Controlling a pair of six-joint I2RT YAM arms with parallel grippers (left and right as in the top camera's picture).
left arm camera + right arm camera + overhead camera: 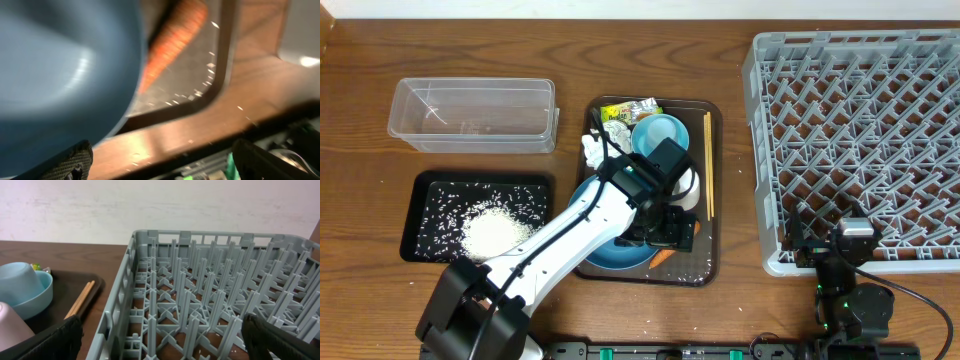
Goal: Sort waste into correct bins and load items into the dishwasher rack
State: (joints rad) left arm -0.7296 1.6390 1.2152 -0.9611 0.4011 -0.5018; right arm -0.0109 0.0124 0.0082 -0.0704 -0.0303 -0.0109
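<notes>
- Brown wood makes up the table (360, 150), and a large dark brown serving tray (705, 262) lies at its middle with most of the dishes on it
- A large dark blue bowl (610, 252) sits at the near left of the serving tray, partly hidden under the left arm
- A small orange carrot (172, 40) lies on the tray floor just beside that bowl's rim, toward the near right corner, with a few loose grains around it
- The left gripper (165, 162) hangs over the bowl's right edge and the carrot, its jaws spread wide with nothing between them
- A small light blue bowl (660, 135) stands at the far side of the tray, and the right wrist view shows a light blue cup (17, 282) upside down in it
- A white cup (688, 190) stands just right of the left wrist
- A yellow-green printed snack wrapper (625, 110) lies at the tray's far edge, with a crumpled white tissue (592, 148) near it on the left
- A pair of thin wooden chopsticks (708, 165) lies along the tray's right side
- A shallow black rectangular tray (408, 215), left of the serving tray, holds a heap of white rice grains (495, 232) and scattered ones
- A clear plastic rectangular tub (470, 135) stands just beyond the black tray
- A large square grey plastic rack (860, 140) fills the right of the table
- The right gripper (167, 342) sits at the rack's near edge, facing the pegs, jaws wide apart and gripping nothing
</notes>
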